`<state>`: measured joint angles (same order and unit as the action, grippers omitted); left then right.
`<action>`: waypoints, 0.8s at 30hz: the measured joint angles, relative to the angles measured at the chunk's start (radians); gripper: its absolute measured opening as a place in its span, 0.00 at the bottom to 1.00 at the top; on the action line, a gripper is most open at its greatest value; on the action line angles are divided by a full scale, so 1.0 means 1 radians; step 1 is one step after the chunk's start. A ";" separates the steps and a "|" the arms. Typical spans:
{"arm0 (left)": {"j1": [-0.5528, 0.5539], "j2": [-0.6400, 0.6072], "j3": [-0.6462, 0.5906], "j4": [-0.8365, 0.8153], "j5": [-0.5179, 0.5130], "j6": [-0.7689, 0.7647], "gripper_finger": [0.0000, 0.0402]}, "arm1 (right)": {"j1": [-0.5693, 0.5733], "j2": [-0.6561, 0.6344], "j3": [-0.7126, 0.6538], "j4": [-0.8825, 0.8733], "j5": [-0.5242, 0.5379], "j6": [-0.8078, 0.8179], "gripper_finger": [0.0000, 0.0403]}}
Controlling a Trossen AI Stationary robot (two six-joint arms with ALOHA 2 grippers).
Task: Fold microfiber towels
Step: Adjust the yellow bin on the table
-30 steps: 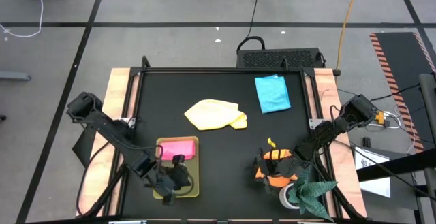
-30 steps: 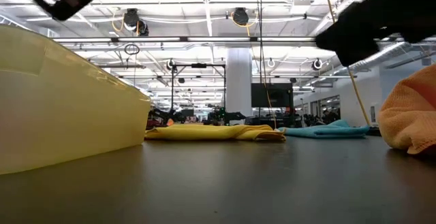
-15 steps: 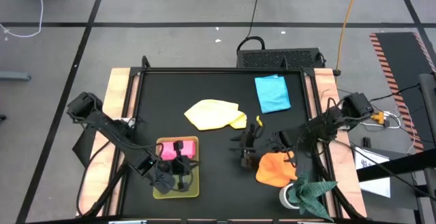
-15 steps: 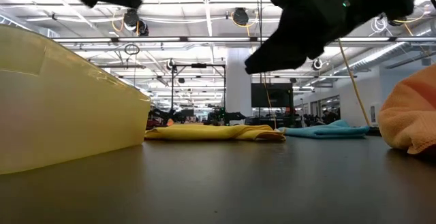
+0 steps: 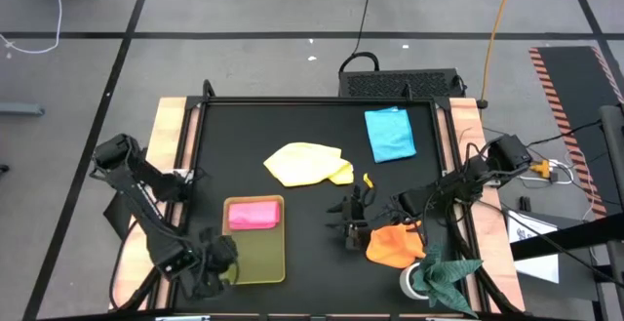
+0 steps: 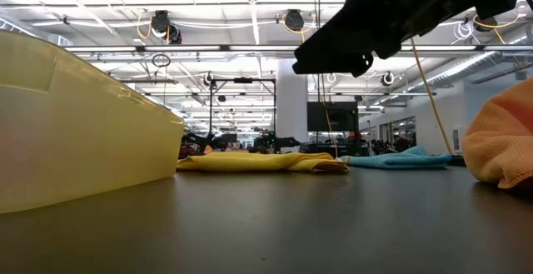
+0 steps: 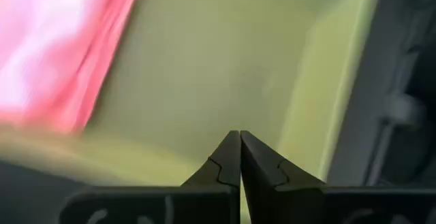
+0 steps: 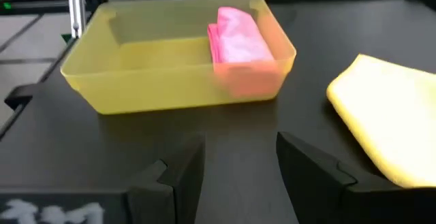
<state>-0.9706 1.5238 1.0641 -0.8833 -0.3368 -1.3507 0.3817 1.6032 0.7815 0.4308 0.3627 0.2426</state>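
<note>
The right tool [image 5: 343, 225] hangs above the dark worktop [image 5: 312, 126] near its middle, its two fingers spread wide and holding nothing. Just beside it, toward the right edge, lies the crumpled orange microfiber towel [image 5: 395, 244], loose and unfolded. The left tool [image 5: 216, 262] sits off the front left corner of the translucent yellow-green rectangular plastic tray [image 5: 255, 248], its fingers pressed together and empty.

The folded pink microfiber towel [image 5: 253, 214] rests inside the tray at its far end. The soft yellow microfiber towel [image 5: 307, 164] lies rumpled near the worktop's centre, and the light blue microfiber towel [image 5: 390, 133] lies flat near the far right corner.

The step in hand looks like starting on the next towel, probably the orange or the yellow one. To do it well, the right tool should take one corner only, catching a single layer, and draw the cloth flat on bare worktop before any fold.

Open worktop lies between the tray and the orange towel, and along the far left side. The orange towel is near the right rail, with a potted green plant [image 5: 447, 272] just beyond it at the front right corner, so pulling inward gives more room.
</note>
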 joint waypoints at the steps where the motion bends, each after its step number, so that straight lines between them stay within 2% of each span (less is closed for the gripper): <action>1: -0.005 0.000 0.000 -0.043 0.024 -0.055 0.02 | 0.000 0.000 0.000 0.003 0.000 -0.001 0.43; 5: -0.003 0.000 0.000 -0.209 0.100 -0.204 0.12 | 0.000 0.000 0.000 0.013 0.001 -0.027 0.43; 9: 0.014 0.000 0.000 -0.303 0.054 -0.305 0.29 | 0.000 0.000 0.000 0.008 0.001 -0.031 0.43; 13: 0.047 0.000 -0.019 -0.283 0.032 -0.320 0.46 | 0.000 0.000 0.000 0.004 0.001 -0.031 0.43; 16: 0.074 0.000 -0.053 -0.249 0.052 -0.352 0.54 | 0.000 0.000 0.000 0.006 0.001 -0.030 0.43; 20: 0.112 0.000 -0.115 -0.237 0.094 -0.383 0.54 | 0.000 0.000 0.000 0.005 0.001 -0.030 0.43; 24: 0.135 0.000 -0.143 -0.221 0.100 -0.374 0.44 | 0.000 0.000 0.000 0.005 0.001 -0.030 0.43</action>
<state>-0.8355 1.5238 0.9213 -1.1044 -0.2363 -1.7243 0.3817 1.6035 0.7815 0.4360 0.3637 0.2127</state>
